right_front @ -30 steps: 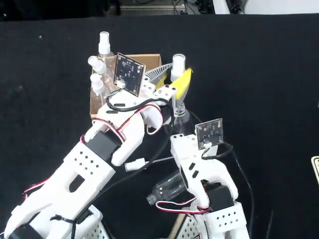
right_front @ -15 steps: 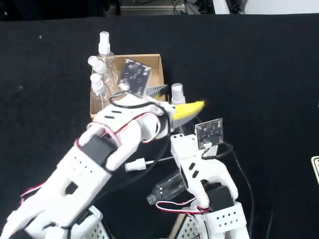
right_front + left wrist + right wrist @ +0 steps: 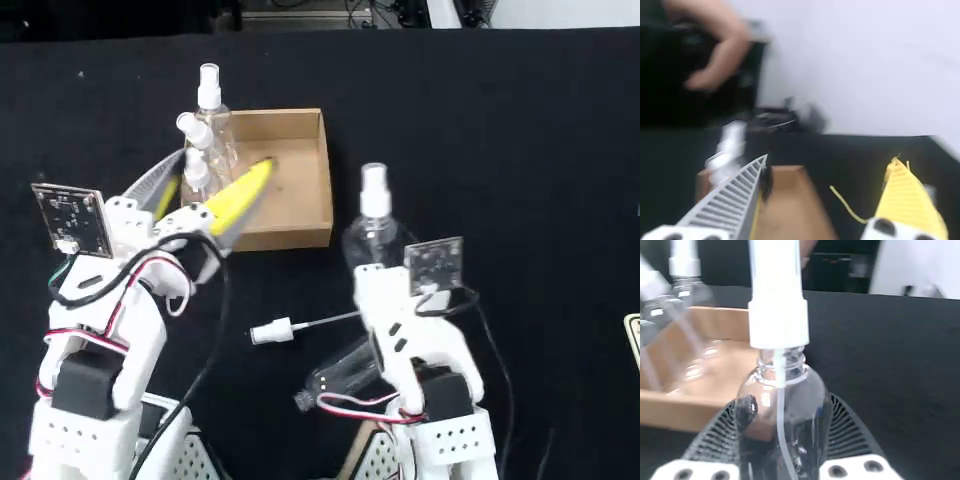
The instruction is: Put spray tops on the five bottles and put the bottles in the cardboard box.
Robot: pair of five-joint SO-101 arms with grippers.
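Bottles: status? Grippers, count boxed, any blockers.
Left gripper open, empty, at cardboard box. Right gripper shut on capped bottle, upright beside box. Three capped bottles boxed; bare bottle and loose spray top lying on table. No blockers seen.

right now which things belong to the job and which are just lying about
Job: cardboard box; three capped bottles inside; fourth bottle, capped, in right gripper; loose spray top; uncapped bottle lying flat.
Lying about: pale object at table's right edge.
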